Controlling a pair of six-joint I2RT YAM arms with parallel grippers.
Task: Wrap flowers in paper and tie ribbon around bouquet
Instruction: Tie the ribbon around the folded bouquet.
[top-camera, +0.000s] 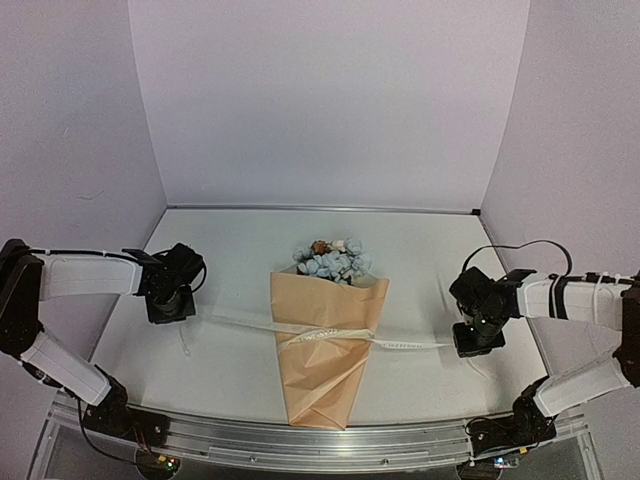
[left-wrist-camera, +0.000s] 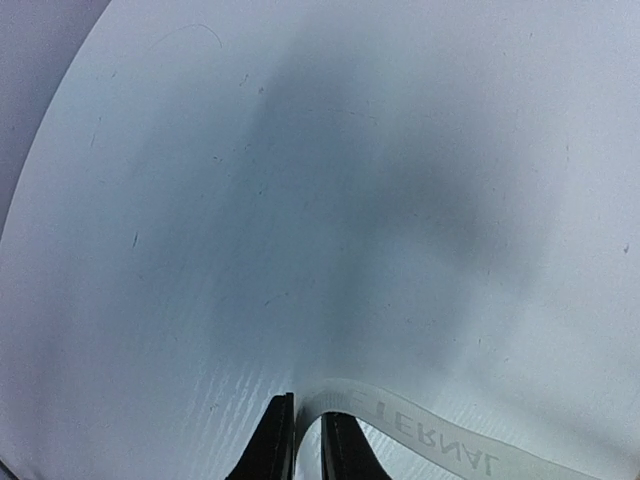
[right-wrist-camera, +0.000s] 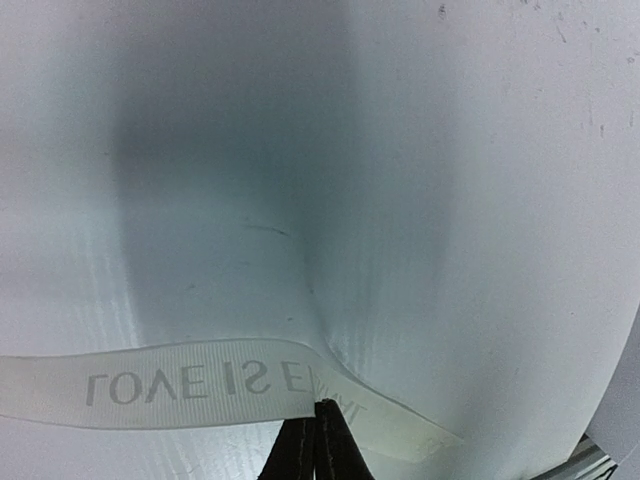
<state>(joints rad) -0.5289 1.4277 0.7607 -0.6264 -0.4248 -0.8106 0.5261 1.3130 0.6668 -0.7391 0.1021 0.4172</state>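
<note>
From above, we see the bouquet (top-camera: 328, 340) on the tabletop (top-camera: 230, 360), the ribbon (top-camera: 400, 343) across it. Left gripper (left-wrist-camera: 308, 440): slightly parted, ribbon between the tips. Right gripper (right-wrist-camera: 312, 440): pinched on the ribbon. We judge knot-tightening is next.

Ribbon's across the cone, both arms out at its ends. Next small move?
Probably open the left gripper fully and lift clear: its jaws stand slightly apart around the ribbon end, while the right gripper is clamped on the other end and the ribbon already crosses the bouquet middle.
</note>
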